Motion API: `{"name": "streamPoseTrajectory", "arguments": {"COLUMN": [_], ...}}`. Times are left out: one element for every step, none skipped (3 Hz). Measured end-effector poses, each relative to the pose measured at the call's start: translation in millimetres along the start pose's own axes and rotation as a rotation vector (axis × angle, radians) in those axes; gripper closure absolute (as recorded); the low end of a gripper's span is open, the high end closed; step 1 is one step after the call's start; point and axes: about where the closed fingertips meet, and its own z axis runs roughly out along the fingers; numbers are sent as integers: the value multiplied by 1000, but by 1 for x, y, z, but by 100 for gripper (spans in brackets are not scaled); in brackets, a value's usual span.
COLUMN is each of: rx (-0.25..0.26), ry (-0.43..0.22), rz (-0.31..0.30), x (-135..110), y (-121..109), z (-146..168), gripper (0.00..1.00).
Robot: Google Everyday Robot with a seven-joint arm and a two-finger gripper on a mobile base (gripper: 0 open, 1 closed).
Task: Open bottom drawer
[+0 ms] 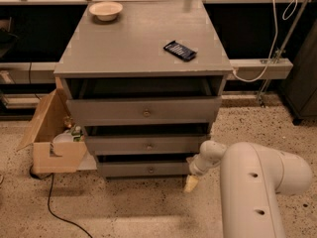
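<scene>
The grey cabinet (pixel 143 48) has three drawers, each pulled out a little. The bottom drawer (pixel 129 169) is the lowest and slimmest, with a small round knob (pixel 151 170) at its centre. My gripper (pixel 191 183) hangs at the end of the white arm (pixel 257 187), low near the floor, just right of the bottom drawer's right end and to the right of the knob. It holds nothing that I can see.
A bowl (pixel 105 10) and a dark packet (pixel 180 50) lie on the cabinet top. An open cardboard box (pixel 54 138) with bottles stands left of the cabinet. A black cable (pixel 54 209) runs over the speckled floor. A shelf rail and white cable (pixel 267 58) are at the right.
</scene>
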Motion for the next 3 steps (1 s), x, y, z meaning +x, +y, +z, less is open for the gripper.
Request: {"name": "streamPoseTrajectory", "arguments": {"rx": [-10,30,105], "ry": [3,18,28], "rz": [-50,-91,-126], "x": [2,-2,-7], "y": [-2,-7,-16], "z": [31,45,47], "gripper": [0,0,0]}}
